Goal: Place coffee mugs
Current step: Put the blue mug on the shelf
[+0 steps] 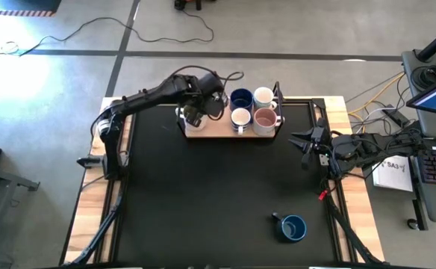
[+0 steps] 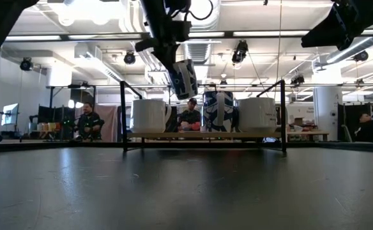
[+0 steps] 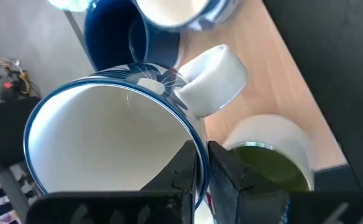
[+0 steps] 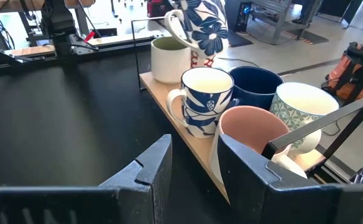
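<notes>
My left gripper (image 1: pixel 201 104) hovers over the left end of the wooden tray (image 1: pixel 203 133) at the table's far side, shut on a white mug with blue flower print (image 3: pixel 107 124). That mug (image 2: pixel 184 76) hangs tilted above the tray. On the tray stand a cream mug with an olive-green inside (image 4: pixel 169 59), a blue-patterned white mug (image 4: pixel 205 99), a dark blue mug (image 4: pixel 256 87), a pinkish mug (image 4: pixel 250 134) and a teal-patterned white mug (image 4: pixel 303 109). Another blue mug (image 1: pixel 293 228) stands on the table near its front right. My right gripper (image 1: pixel 306 143) waits open at the table's right edge. My left gripper pinches the flower mug's rim (image 3: pixel 197 146) close beside its white handle (image 3: pixel 212 81), one finger inside the mug and one outside. The fingers come from above. The mug is lifted clear of the tray and hangs tilted below the fingers (image 2: pixel 167 45).
A thin black wire frame (image 2: pixel 124 115) stands around the tray, with posts at its corners. The black tabletop (image 1: pixel 218 194) lies between the tray and the lone blue mug. People sit in the room behind the table (image 2: pixel 87 121).
</notes>
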Motion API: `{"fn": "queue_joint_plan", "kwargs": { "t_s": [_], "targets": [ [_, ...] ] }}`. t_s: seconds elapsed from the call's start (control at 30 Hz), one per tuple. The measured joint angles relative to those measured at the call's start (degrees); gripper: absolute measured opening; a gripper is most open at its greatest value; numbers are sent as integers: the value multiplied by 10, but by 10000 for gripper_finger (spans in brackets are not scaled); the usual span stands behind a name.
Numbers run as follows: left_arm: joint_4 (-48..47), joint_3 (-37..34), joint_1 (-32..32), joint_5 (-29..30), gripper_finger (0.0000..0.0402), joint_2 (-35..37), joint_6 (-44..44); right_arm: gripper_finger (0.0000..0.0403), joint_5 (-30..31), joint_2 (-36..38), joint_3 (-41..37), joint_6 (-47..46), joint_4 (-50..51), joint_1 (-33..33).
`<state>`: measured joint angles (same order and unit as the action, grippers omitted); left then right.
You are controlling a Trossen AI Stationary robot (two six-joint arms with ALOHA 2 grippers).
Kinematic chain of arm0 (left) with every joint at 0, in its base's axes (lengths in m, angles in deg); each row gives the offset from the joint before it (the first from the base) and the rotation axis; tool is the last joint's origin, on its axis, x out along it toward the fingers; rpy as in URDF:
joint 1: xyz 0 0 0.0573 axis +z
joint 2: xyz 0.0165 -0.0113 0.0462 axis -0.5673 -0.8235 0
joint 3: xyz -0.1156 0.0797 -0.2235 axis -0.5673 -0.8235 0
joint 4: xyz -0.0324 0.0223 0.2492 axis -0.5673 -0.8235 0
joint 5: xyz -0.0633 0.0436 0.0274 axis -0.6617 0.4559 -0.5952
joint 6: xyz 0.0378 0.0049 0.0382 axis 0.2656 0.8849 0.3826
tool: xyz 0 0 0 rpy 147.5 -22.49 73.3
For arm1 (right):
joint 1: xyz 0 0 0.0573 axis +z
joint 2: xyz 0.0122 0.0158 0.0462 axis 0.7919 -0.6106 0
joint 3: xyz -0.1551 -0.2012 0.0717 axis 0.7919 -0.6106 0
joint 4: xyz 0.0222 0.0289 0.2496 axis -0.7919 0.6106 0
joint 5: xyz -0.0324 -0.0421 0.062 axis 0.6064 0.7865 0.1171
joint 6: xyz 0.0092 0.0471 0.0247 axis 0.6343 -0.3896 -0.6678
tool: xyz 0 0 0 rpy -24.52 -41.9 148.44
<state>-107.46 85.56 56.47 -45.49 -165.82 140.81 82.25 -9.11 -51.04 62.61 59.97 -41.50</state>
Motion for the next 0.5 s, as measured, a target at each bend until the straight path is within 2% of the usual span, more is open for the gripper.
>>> {"fn": "queue_joint_plan", "kwargs": {
  "t_s": [0.33,0.5],
  "targets": [
    [37,1,42,-2,8,-23,83,121,0,0,0,0,0,0],
    [36,8,54,-12,8,-42,89,121,0,0,0,0,0,0]
  ]
}}
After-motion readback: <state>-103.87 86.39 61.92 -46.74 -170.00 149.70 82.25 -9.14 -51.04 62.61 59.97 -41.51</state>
